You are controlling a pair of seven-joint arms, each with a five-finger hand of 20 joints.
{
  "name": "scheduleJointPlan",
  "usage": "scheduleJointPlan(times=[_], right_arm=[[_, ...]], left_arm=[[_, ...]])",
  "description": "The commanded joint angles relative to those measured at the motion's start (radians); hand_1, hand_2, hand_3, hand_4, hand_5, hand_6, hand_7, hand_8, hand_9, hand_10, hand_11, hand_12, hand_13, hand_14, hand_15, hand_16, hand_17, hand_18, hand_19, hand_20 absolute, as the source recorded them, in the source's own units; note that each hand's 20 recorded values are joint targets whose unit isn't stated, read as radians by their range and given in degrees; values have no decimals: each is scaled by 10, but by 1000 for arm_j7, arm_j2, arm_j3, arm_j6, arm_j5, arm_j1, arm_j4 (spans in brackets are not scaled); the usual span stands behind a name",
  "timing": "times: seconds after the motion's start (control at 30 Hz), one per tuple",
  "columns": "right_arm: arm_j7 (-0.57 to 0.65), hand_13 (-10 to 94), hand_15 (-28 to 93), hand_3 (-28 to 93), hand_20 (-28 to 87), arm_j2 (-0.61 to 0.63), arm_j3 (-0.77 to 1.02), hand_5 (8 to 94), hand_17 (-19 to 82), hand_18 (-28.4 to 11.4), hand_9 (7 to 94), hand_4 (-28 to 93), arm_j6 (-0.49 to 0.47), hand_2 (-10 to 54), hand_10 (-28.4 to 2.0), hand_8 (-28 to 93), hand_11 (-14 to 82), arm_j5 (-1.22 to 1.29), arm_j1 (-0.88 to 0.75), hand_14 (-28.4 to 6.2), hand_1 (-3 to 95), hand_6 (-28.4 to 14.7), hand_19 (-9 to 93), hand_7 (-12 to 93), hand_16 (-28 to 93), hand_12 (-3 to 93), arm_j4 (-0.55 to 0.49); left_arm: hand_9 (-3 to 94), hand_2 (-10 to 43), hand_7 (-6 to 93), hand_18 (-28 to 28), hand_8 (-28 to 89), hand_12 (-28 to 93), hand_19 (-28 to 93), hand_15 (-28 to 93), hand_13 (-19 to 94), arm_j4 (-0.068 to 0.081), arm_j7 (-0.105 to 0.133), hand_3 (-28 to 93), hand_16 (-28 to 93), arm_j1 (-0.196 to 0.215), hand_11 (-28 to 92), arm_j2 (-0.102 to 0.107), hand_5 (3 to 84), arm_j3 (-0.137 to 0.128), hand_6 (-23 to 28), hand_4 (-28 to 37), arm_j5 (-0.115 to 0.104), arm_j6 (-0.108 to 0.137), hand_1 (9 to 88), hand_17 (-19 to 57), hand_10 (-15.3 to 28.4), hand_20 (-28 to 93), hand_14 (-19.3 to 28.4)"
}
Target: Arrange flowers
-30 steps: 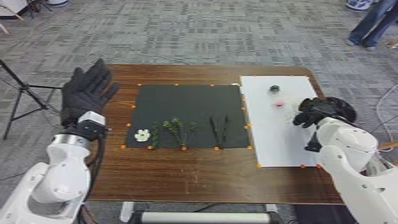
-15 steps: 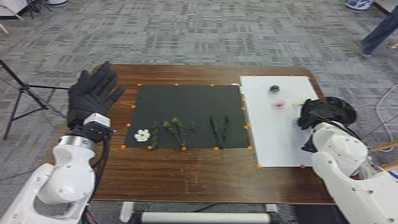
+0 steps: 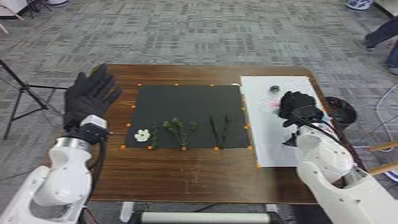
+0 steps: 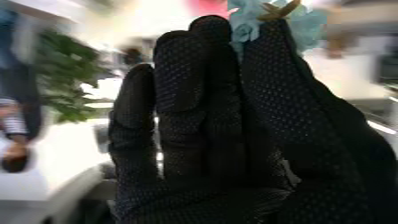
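Note:
My right hand (image 3: 298, 106) is over the right part of the white board (image 3: 266, 135). In the right wrist view, the thumb and a finger of my right hand (image 4: 209, 130) pinch a light blue flower (image 4: 306, 25) at their tips. Just left of that hand, a pink flower (image 3: 274, 104) lies on the board, partly covered. A small dark flower (image 3: 274, 88) lies farther back. On the black mat (image 3: 182, 102) are a white flower (image 3: 142, 135), green sprigs (image 3: 175, 129) and dark slender leaves (image 3: 214, 131). My left hand (image 3: 89, 95) stays open beyond the table's left edge.
A round dark basket (image 3: 341, 111) stands at the table's right edge, close to my right forearm. Small orange markers line the mat and the board. A black tripod (image 3: 24, 90) stands on the floor at the left.
My right hand has moved left from the white board's right edge to further in over the board. The left hand has barely shifted, and the things on the mat lie as before.

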Motion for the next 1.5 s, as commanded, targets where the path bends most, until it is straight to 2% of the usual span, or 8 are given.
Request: scheduleJointPlan(times=[0.03, 0.3, 0.57, 0.7, 0.77, 0.97, 1.2, 1.5], right_arm=[[-119, 657, 474, 691, 384, -150, -159, 731, 310, -203, 817, -283, 27, -95, -76, 31, 113, 27, 220, -56, 577, -2, 757, 373, 437, 435, -5], [-217, 653, 468, 698, 387, -292, -335, 729, 308, -200, 815, -283, -2, -95, -75, 29, 111, 47, 384, -53, 573, -1, 752, 374, 444, 434, 125], [-238, 650, 456, 703, 390, -389, -423, 726, 307, -195, 809, -283, -30, -95, -71, 16, 107, 11, 408, -46, 565, 5, 743, 383, 451, 426, 244], [-259, 647, 448, 704, 390, -436, -432, 724, 305, -192, 804, -283, -64, -95, -73, 2, 102, -26, 416, -44, 564, 4, 738, 387, 455, 418, 283], [-243, 647, 446, 703, 391, -438, -464, 724, 305, -192, 800, -283, -57, -95, -74, -4, 99, -33, 421, -44, 565, 3, 736, 389, 457, 414, 275], [-274, 645, 443, 700, 392, -481, -501, 719, 305, -190, 793, -283, -53, -95, -70, -13, 91, -77, 471, -42, 567, 4, 733, 400, 457, 400, 345], [-359, 645, 445, 693, 393, -592, -466, 711, 306, -191, 791, -283, -61, -95, -70, -12, 86, -161, 526, -43, 570, 4, 732, 411, 452, 391, 476], [-307, 647, 448, 682, 391, -574, -533, 708, 306, -192, 791, -283, -46, -95, -76, -12, 77, -171, 528, -47, 574, 1, 733, 412, 446, 377, 451]], left_arm=[[264, 181, 64, 125, -81, 46, 341, 114, 180, -19, -4, 674, -52, 84, 143, -17, 395, -57, 74, -283, 3, 3, 239, -76, 124, 62, 96], [270, 182, 63, 128, -80, 48, 341, 116, 187, -31, -9, 674, -48, 146, 142, -47, 397, -119, 75, -283, 16, 16, 238, -78, 127, 64, 102], [293, 191, 60, 130, -78, 54, 342, 116, 201, -30, -11, 682, -44, 193, 139, -80, 403, -168, 77, -283, 11, -13, 231, -78, 133, 65, 109], [302, 199, 59, 130, -77, 58, 342, 120, 211, -27, 1, 700, -42, 215, 139, -90, 412, -182, 80, -283, -20, 11, 230, -78, 135, 66, 111], [305, 198, 59, 131, -77, 59, 342, 121, 213, -48, 18, 696, -41, 256, 138, -100, 414, -204, 80, -283, -27, 8, 229, -78, 135, 66, 111], [307, 203, 60, 132, -77, 62, 344, 122, 214, -59, 42, 662, -41, 279, 139, -105, 414, -221, 80, -283, -53, 24, 228, -79, 138, 68, 113], [313, 220, 62, 135, -78, 62, 350, 135, 218, -55, 73, 534, -46, 268, 146, -92, 418, -229, 82, -283, -86, 48, 276, -81, 138, 69, 115], [323, 266, 52, 142, -70, 69, 325, 127, 229, -50, 90, 130, -40, 231, 140, -77, 425, -211, 89, -240, -104, 46, 437, -69, 146, 78, 124]])
